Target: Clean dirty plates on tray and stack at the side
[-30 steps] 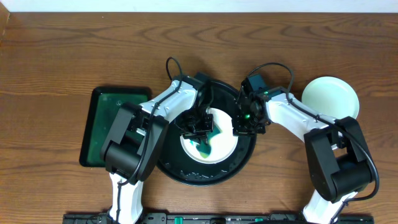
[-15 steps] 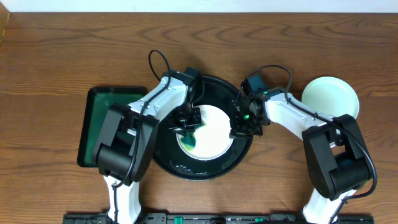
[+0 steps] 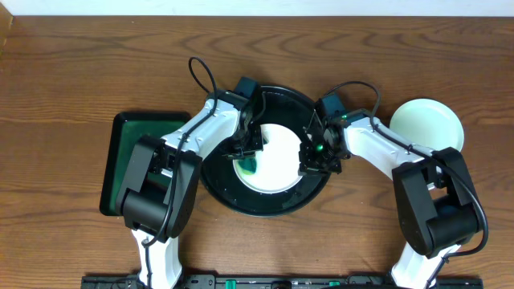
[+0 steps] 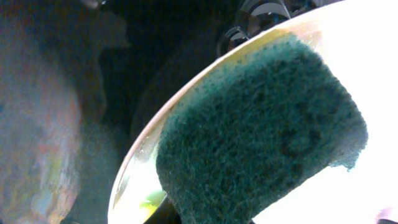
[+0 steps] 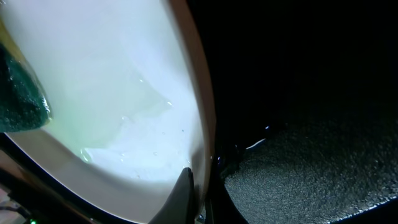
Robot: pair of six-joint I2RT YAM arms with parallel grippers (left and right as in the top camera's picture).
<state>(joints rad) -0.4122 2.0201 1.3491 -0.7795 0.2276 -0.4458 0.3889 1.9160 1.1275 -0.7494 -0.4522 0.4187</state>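
Looks like a robotics lab: a bare wood-grain desk [image 3: 64, 64] carries two white-and-black robot arms [image 3: 365, 144] rooted on a black rail [image 3: 281, 282] at six o'clock, a glossy black tray [image 3: 241, 202] between them, and a pale wall [image 3: 257, 6] at twelve o'clock.

A sponge [image 3: 250, 166] rests on 1 plate [image 3: 283, 160] in the round tray [image 3: 225, 189]; another plate [image 3: 427, 126] lies right, a rectangular tray [image 3: 136, 128] left.

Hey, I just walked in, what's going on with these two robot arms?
The left fingers press a dark green scrubbing sponge against a round white plate lying in the large round black tray. The right fingers pinch that plate's right rim, steadying it. A second round white plate sits on the wooden table to the right.
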